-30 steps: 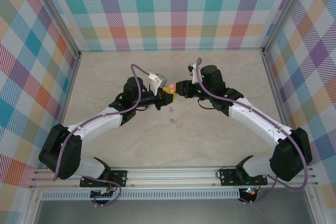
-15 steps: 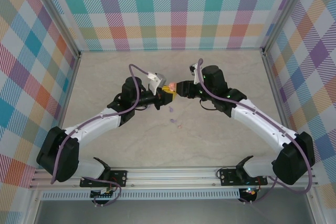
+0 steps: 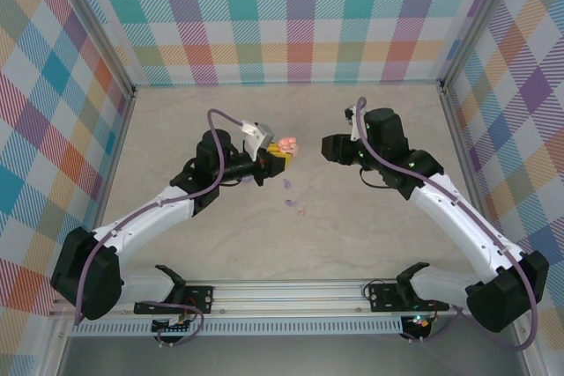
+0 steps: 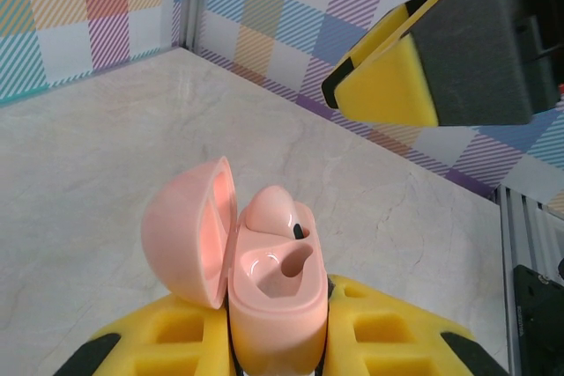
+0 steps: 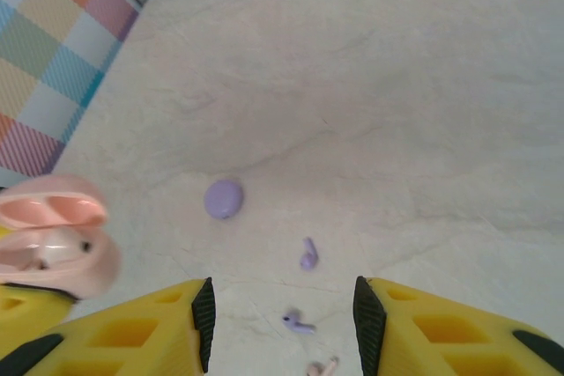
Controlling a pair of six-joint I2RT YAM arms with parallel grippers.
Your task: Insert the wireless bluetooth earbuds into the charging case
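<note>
left claw [image 3: 276, 155]: clamped on the lower body of the charging case [image 4: 275, 292], with a yellow finger on either side of it.
charging case: pale pink and upright in the left claw, its lid swung open to one side. In the top view it sits toward the middle of the surface [image 3: 370, 235], between the two claws.
earbud in the case [image 4: 269, 209]: pale pink, seated in the socket farther from the left wrist camera. The nearer socket shows its bare hollow.
right claw [image 3: 325, 148]: fingers parted with nothing between them. It is level with the case and apart from it, tips pointing toward it.
purple earbuds [image 5: 307, 254]: two, lying loose on the surface on the near side of the case. In the right wrist view one lies ahead of the parted fingers.
second purple earbud [image 5: 297, 322]: in that view it lies in the gap between the fingers, touching neither.
loose pink earbud [image 5: 322, 367]: on the surface just beside the second purple earbud, partly cut off at the bottom edge of the right wrist view.
purple disc [image 5: 224, 198]: round and flat on the surface, near the case and apart from the loose buds.
walls [image 3: 300, 15]: checked panels in many colours on three sides of the surface.
</note>
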